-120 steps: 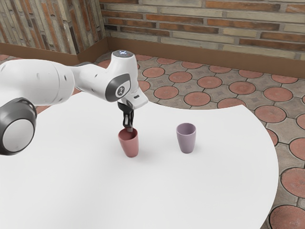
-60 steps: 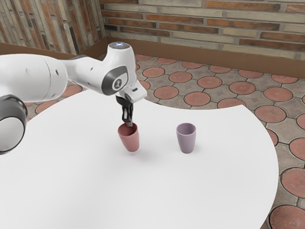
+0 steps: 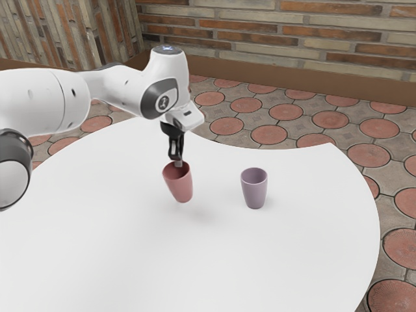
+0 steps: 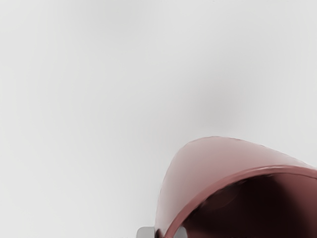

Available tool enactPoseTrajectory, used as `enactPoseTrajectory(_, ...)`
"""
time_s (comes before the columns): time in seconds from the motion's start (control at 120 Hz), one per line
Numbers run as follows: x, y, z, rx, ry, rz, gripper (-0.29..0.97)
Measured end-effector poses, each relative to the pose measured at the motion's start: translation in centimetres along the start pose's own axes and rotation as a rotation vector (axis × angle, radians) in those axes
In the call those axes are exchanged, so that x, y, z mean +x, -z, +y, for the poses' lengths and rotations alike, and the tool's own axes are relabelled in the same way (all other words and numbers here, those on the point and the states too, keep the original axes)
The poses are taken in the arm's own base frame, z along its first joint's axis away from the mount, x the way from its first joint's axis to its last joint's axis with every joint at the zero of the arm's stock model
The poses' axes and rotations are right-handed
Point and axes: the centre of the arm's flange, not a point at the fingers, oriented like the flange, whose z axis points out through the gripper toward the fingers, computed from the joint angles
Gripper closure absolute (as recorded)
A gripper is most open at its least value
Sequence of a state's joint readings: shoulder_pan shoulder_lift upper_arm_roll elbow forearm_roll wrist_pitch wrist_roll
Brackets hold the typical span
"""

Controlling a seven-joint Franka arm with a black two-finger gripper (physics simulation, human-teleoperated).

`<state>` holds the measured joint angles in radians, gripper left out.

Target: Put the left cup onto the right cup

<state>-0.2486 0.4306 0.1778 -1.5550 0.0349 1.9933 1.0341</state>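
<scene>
**Pink cup is hanging from the claw above the table**

The gripper (image 3: 176, 162) is pinching the rim of the pink cup (image 3: 178, 184), and the black fingers are coming down onto it from above. The cup is hanging clear of the white table (image 3: 97, 247). Its soft shadow (image 3: 197, 212) is lying on the table top, apart from the base. The cup is tilting, with its base leaning toward the exterior view's right.

The purple cup (image 3: 253, 188) is standing upright on the table, at the exterior view's right of the pink cup. The two are not touching, and bare table is showing between them.

In the wrist view, the pink cup (image 4: 233, 193) is sitting just under the hand, with its dark inside showing. Two grey fingertips (image 4: 145, 232) are pressing on its rim, one on each side of the wall. The table (image 4: 99, 99) is lying behind it.

Beyond the table, a floor (image 3: 325, 120) of round red tiles is running to a brick wall (image 3: 292, 26).
</scene>
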Motion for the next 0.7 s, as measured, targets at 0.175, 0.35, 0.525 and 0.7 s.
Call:
enactPoseTrajectory(0.175, 0.6, 1.9, -0.2, -0.005, -0.009, -0.015, 0.79)
enactPoseTrajectory(0.35, 1.3, 3.9, 0.0, -0.006, -0.022, -0.025, 0.79)
enactPoseTrajectory(0.525, 1.9, 5.5, 0.1, -0.002, -0.032, -0.034, 0.79)
enactPoseTrajectory(0.7, 2.7, 7.4, 0.2, 0.019, -0.046, -0.039, 0.79)
